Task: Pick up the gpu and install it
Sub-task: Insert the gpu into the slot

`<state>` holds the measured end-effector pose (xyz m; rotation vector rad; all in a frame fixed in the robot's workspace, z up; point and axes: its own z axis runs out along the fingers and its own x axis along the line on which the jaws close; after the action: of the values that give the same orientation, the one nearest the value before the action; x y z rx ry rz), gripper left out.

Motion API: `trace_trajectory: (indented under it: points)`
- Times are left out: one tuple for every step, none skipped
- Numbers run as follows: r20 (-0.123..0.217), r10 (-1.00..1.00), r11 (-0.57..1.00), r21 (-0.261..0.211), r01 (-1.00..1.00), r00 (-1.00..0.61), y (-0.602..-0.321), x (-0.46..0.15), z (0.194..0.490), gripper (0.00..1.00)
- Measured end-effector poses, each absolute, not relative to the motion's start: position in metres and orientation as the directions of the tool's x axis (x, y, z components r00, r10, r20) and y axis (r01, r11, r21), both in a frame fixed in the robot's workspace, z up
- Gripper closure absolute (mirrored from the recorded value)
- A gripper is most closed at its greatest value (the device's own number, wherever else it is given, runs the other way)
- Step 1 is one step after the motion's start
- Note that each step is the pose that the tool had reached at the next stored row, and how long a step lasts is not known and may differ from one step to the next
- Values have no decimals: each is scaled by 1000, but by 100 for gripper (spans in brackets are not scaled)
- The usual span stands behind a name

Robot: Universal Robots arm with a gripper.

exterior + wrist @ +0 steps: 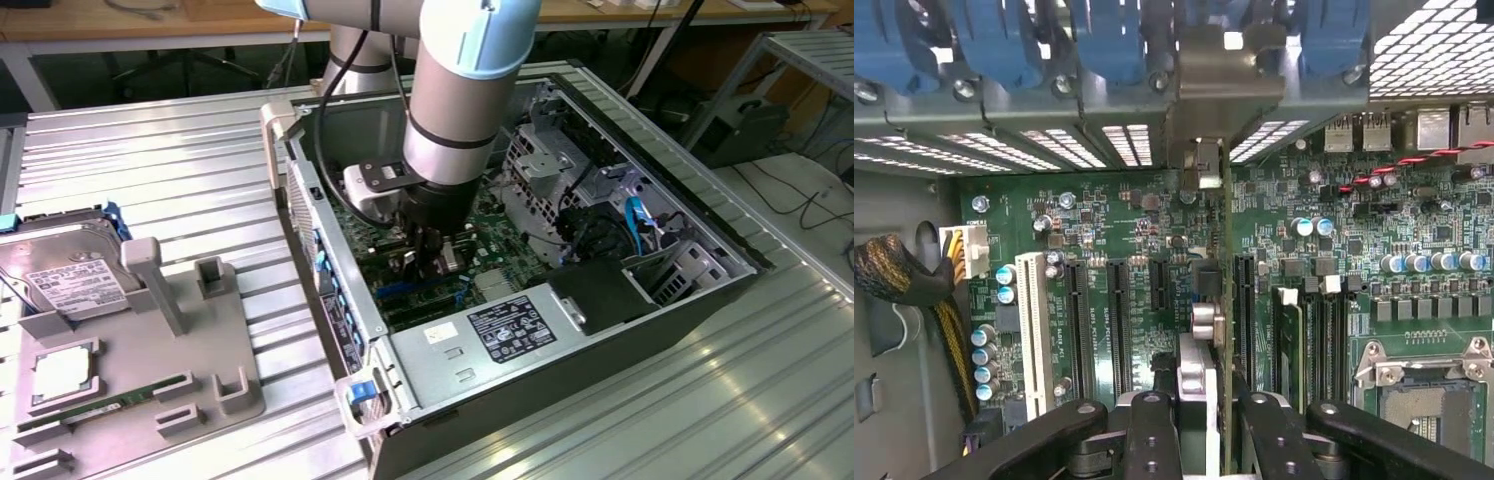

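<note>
I hold the gpu [1199, 340] edge-on in the half-closed gripper [1206, 405]; slots [1119, 320] crowd both sides; the nearby power-supply label [514, 330] is unreadable.

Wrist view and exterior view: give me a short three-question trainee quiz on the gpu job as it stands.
1. True or false: the gripper is shut on the gpu.
2. Which lies outside the computer case, at the exterior view's left? A hard drive; B power supply; C blue cable.
3. Fill in: the gpu stands on edge over the green ____.
Key: 1 true; 2 A; 3 motherboard.
</note>
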<state>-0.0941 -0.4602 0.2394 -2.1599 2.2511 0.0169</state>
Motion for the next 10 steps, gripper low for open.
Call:
trace_trajectory:
  points:
    - [-23,-999,42,-7,-999,-41,-460,-94,239,71]
    - [-23,-999,42,-7,-999,-41,-460,-94,239,71]
    - [-23,-999,42,-7,-999,-41,-460,-94,239,71]
    - [-23,-999,42,-7,-999,-41,-460,-94,239,71]
    - [-23,-999,42,-7,-999,-41,-460,-94,239,71]
    - [-24,-999,42,-7,-999,-41,-460,-94,238,71]
    - [-23,-999,42,-7,-999,-41,-460,-94,238,71]
    - [-23,-999,42,-7,-999,-41,-460,-94,238,71]
    - [-23,-999,42,-7,-999,-41,-460,-94,238,71]
    - [-23,-999,42,-7,-999,-42,-460,-94,238,71]
